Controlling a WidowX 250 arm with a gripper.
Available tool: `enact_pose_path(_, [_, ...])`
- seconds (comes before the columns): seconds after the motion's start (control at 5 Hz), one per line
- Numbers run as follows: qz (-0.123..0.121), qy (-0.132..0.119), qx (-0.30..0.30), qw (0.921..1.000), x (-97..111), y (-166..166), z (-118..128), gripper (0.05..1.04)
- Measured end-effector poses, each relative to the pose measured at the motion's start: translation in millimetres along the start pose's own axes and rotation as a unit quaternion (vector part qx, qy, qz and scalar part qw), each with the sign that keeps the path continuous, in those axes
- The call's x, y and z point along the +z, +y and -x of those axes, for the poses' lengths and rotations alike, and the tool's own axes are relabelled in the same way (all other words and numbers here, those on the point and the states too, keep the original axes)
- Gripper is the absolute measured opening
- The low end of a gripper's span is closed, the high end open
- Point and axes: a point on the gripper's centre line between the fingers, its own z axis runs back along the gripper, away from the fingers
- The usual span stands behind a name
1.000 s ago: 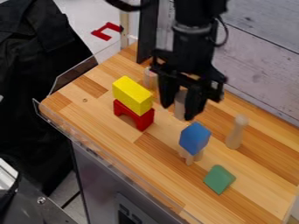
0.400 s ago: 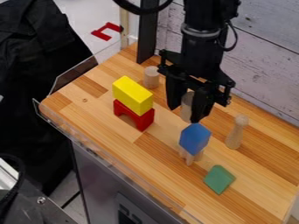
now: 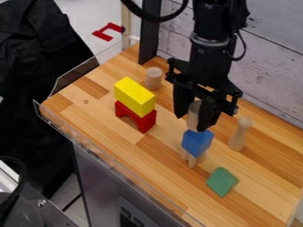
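The black gripper (image 3: pixel 191 122) hangs over the right-centre of the wooden counter, shut on an upright plain wooden cylinder (image 3: pixel 193 116). The cylinder's lower end is at the top edge of a blue block (image 3: pixel 197 143); whether they touch I cannot tell. Beneath the blue block is a small natural-wood piece (image 3: pixel 192 160), partly hidden. To the left, a yellow block (image 3: pixel 134 96) lies on a red arch block (image 3: pixel 136 116). A green block (image 3: pixel 222 181) lies in front of the blue one.
A wooden peg with a rounded head (image 3: pixel 239 134) stands right of the gripper, and a short wooden cylinder (image 3: pixel 154 78) behind the yellow block. Clear guards (image 3: pixel 110 168) line the counter's (image 3: pixel 89 112) edge. A whitewashed plank wall (image 3: pixel 269 71) rises behind.
The gripper has moved right and slightly down toward the front, carrying the wooden cylinder from behind the blue block to its top edge. The blocks have stayed where they were.
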Motion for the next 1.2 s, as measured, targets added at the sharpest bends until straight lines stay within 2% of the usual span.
enact_pose_path(0.8, [-0.001,0.002,0.001,1.0,-5.1,-1.0,-1.9,0.527])
enact_pose_path(1.0, [-0.001,0.007,0.0,1.0,-8.1,-1.1,-2.0,0.527])
enact_pose_path(1.2, [-0.001,0.023,-0.005,0.9997,-12.3,-1.2,0.6,0.578])
